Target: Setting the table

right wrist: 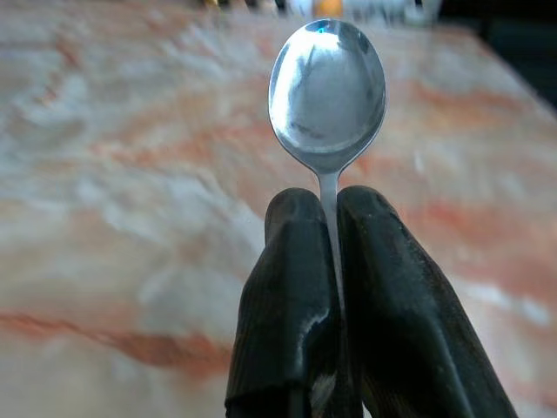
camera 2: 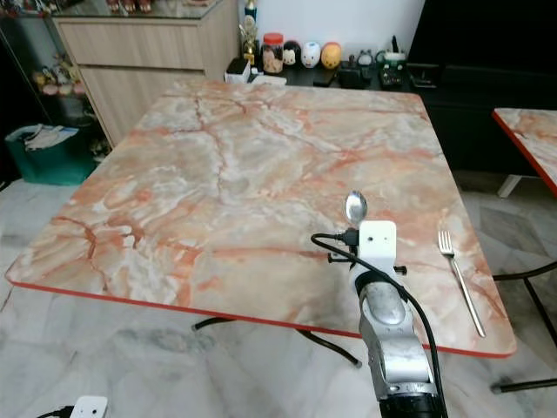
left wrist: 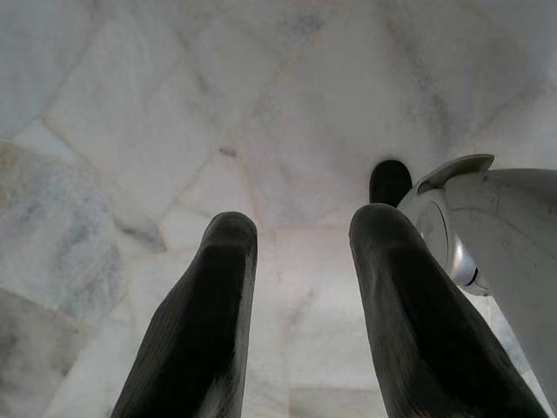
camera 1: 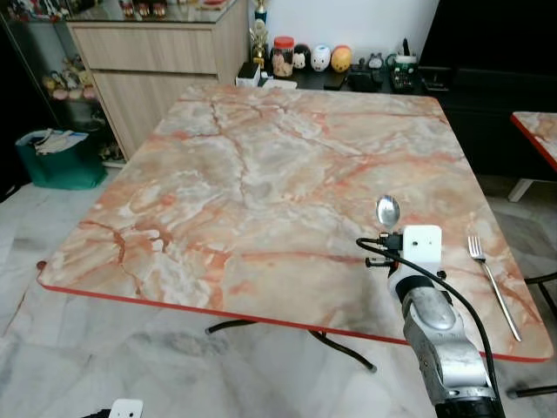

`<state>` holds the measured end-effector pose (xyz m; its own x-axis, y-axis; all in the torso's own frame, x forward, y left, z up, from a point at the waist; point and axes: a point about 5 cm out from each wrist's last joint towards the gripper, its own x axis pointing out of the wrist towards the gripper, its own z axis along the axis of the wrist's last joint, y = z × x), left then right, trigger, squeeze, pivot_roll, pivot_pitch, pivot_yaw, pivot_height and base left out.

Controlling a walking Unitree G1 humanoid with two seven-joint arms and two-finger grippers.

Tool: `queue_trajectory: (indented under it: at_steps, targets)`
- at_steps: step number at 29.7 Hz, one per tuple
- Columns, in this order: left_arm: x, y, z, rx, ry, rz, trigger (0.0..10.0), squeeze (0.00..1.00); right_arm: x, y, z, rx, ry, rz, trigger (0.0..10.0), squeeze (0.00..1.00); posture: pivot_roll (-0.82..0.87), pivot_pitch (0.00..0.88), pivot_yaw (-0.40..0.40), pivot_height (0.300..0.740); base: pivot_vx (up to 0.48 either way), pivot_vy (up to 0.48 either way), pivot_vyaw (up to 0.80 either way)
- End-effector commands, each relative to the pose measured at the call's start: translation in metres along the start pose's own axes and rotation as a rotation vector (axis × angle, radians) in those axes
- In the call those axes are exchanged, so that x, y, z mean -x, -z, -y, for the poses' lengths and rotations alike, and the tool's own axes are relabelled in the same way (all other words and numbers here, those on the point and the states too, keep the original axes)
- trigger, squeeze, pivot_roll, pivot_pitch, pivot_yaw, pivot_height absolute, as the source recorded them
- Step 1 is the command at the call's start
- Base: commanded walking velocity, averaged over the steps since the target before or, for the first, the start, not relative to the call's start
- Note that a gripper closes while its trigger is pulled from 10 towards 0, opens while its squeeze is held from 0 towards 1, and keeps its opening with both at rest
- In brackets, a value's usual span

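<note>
Standing right by it: the right gripper (right wrist: 329, 218) has its two long black fingers pinched tight on the thin neck of a shiny silver metal teaspoon (right wrist: 327, 91), bowl sticking straight out past the fingertips, so the spoon's long axis runs along the fingers and points away from the robot toward the far end of the table. It hangs over the near right part of the pink-and-orange marble-pattern tabletop with the red edge (camera 1: 261, 200), not touching it as far as I can tell. The bit that matters: a silver metal fork (camera 1: 493, 283) already lies flat on the table to the right of the spoon, near the right edge, tines pointing away, handle toward the robot. So I'd guess the spoon goes down parallel to it, a little to its left, and the right arm is clearly the one placed for that. The left gripper (left wrist: 300, 287) just hangs low over pale marble floor tiles (left wrist: 130, 104), fingers apart and empty.
</note>
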<state>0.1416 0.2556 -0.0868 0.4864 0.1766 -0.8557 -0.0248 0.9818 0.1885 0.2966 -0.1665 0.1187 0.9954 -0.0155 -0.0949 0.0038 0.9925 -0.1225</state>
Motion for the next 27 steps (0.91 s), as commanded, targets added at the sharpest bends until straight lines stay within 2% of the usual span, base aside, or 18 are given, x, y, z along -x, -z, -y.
queue_trajectory:
  at_steps: [1,2,3,4,5,9,11,13,16,20,27]
  targets:
    - [0.001,0.004,-0.002,0.02,-0.011,-0.015,10.0,0.0,0.007,-0.008,-0.006,0.048,-0.018,0.061,10.0,0.0,0.05,0.0,-0.018,0.711,0.0,0.0,0.0]
    - [0.001,0.004,-0.002,0.02,-0.011,-0.015,10.0,0.0,0.007,-0.008,-0.006,0.048,-0.018,0.061,10.0,0.0,0.05,0.0,-0.018,0.711,0.0,0.0,0.0]
    - [0.001,0.004,-0.002,0.018,-0.009,-0.015,10.0,0.0,0.016,-0.015,-0.006,0.023,0.015,0.12,10.0,0.0,0.03,0.0,-0.008,0.711,0.0,0.0,0.0]
    - [0.001,0.004,-0.002,0.018,-0.008,-0.015,10.0,0.0,0.019,-0.016,-0.006,0.012,0.028,0.135,10.0,0.0,0.03,0.0,-0.008,0.711,0.0,0.0,0.0]
    - [0.001,0.004,-0.002,0.012,-0.005,-0.017,10.0,0.0,0.025,-0.017,-0.005,0.022,0.04,0.156,10.0,0.0,0.03,0.0,-0.006,0.711,0.0,0.0,0.0]
    - [0.001,0.004,-0.002,-0.006,-0.001,-0.018,10.0,0.0,0.029,-0.021,-0.001,0.08,0.054,0.199,10.0,0.0,0.03,0.0,-0.002,0.711,0.0,0.0,0.0]
    - [0.001,0.003,-0.002,-0.007,-0.001,-0.017,10.0,0.0,0.029,-0.025,0.003,0.054,0.072,0.217,10.0,0.0,0.02,0.0,0.0,0.711,0.0,0.0,0.0]
    - [0.001,0.003,-0.003,-0.023,0.0,-0.016,10.0,0.0,0.025,-0.038,0.009,0.035,0.107,0.279,10.0,0.0,0.02,0.0,0.008,0.711,0.0,0.0,0.0]
    - [0.001,0.005,-0.002,-0.051,0.005,-0.02,10.0,0.0,0.017,-0.045,0.009,0.055,0.1,0.296,10.0,0.0,0.02,0.0,0.007,0.711,0.0,-0.106,0.0]
    - [0.001,0.006,-0.002,-0.046,0.004,-0.019,10.0,0.0,0.011,-0.05,0.009,-0.006,0.114,0.32,10.0,0.0,0.03,0.0,0.001,0.711,0.0,-0.345,0.0]
    - [0.001,0.008,-0.001,-0.047,0.002,-0.021,10.0,0.0,0.009,-0.057,0.005,-0.011,0.104,0.364,10.0,0.0,0.04,0.0,-0.011,0.711,0.0,-0.354,0.0]
